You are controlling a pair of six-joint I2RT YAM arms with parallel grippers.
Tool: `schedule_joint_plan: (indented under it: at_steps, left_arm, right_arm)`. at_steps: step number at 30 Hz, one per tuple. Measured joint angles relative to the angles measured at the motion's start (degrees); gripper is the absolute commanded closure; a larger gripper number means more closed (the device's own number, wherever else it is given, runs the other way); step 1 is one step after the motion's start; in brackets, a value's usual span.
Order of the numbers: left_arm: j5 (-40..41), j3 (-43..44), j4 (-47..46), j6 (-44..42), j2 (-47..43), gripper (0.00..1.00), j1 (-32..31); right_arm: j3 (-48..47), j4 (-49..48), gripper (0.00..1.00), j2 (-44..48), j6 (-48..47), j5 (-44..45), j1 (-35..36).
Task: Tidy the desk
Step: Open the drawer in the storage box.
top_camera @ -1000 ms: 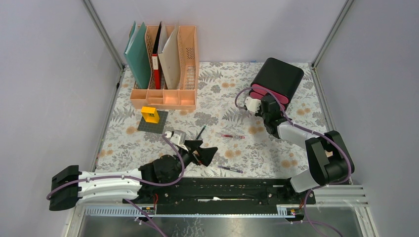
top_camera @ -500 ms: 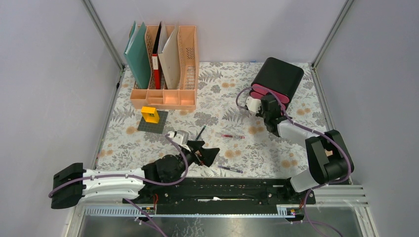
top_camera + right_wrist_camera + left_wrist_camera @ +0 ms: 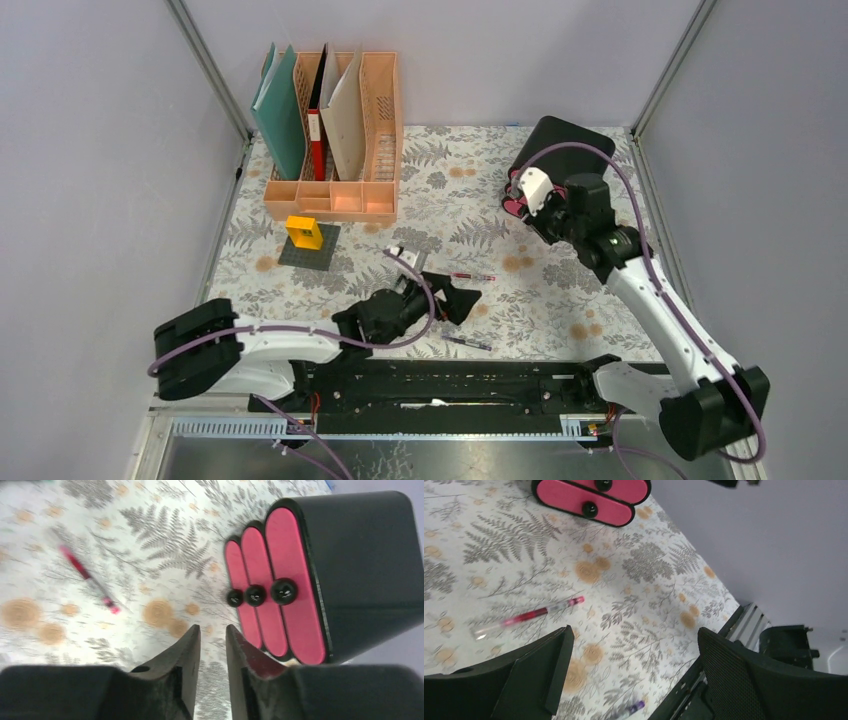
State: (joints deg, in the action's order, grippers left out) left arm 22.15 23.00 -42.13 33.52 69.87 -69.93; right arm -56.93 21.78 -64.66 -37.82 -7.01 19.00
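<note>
The desk (image 3: 450, 190) fills the floor of the grey-walled enclosure. Its white cloth with grey ferns and tan-orange flowers runs from the arm bases at the near edge to the far wall.

Left gripper (image 3: 634, 635): fingers spread wide, nothing between them. In the top view it sits over the middle of the desk, toward the near edge, with its arm lying low along that edge.

Right gripper (image 3: 212, 630): fingers about a quarter open, with a clear gap between them and nothing in it. It points at the pink drawer fronts of the black drawer box (image 3: 570, 150), which stands in the far right corner. The three drawer fronts sit flush with the box.

Loose items:
- A red pen (image 3: 472, 276) lies flat near the centre of the desk, just beyond the left gripper's fingers.
- A purple pen (image 3: 467, 343) lies flat close to the near edge, just on the near side of the same gripper.
- A yellow block (image 3: 304, 232) stands on a dark grey plate (image 3: 300, 255) toward the left edge.

A peach file rack (image 3: 380, 110) holding upright folders occupies the far left corner.
</note>
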Motion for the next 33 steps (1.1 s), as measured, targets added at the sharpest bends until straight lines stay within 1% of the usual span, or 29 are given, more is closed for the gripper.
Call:
schedule_joint_plan:
  at_steps: [2,5,7,9,13,14,17,21,24,29,31,33]
  left_arm:
    - [-3.1,2.1,-2.1,1.0,3.4,0.01,2.2]
    - [-7.9,5.0,-4.7,2.8,9.1,0.01,5.5]
    - [-10.6,7.0,-6.0,4.2,12.6,0.01,7.3]
    - [-13.6,9.3,-7.3,5.9,16.6,0.01,9.3]
    - [-20.3,15.3,-9.9,10.5,25.7,0.02,13.6]
    - [-21.8,16.9,-10.5,11.8,27.9,0.03,14.6]
    - [-25.7,22.4,-11.8,15.7,35.2,0.04,17.2]
    - [-28.5,30.9,-11.8,20.3,44.7,0.08,19.4]
    - [-29.5,37.2,-11.4,22.8,50.8,0.14,20.0]
    - [-30.6,48.9,-10.3,27.9,61.2,0.29,20.8]
    - [-30.7,52.3,-10.2,29.8,64.5,0.32,21.0]
    - [-30.7,54.4,-9.9,31.7,67.0,0.33,21.3]
  right_arm:
    - [0.4,1.1,0.61,2.8,2.8,-3.5,-0.2]
    - [2.4,1.0,0.52,7.2,6.2,-7.0,-1.7]
    - [4.4,0.3,0.51,9.6,8.1,-8.3,-3.4]
    - [6.4,-0.3,0.47,11.5,9.5,-9.1,-4.7]
    - [8.5,-2.0,0.28,13.1,11.6,-8.5,-5.8]
    - [8.9,-2.7,0.25,13.6,12.3,-7.8,-5.8]
    - [10.0,-5.0,0.22,15.5,13.6,-5.6,-6.2]
    - [11.0,-7.9,0.21,18.1,15.5,-3.0,-6.7]
    - [11.1,-9.5,0.21,19.1,16.4,-2.1,-6.8]
    - [11.1,-10.8,0.21,19.4,17.3,-1.0,-7.0]
    - [11.3,-11.0,0.21,19.5,17.4,-1.0,-7.0]
    - [11.3,-11.0,0.21,19.6,17.4,-1.0,-7.0]
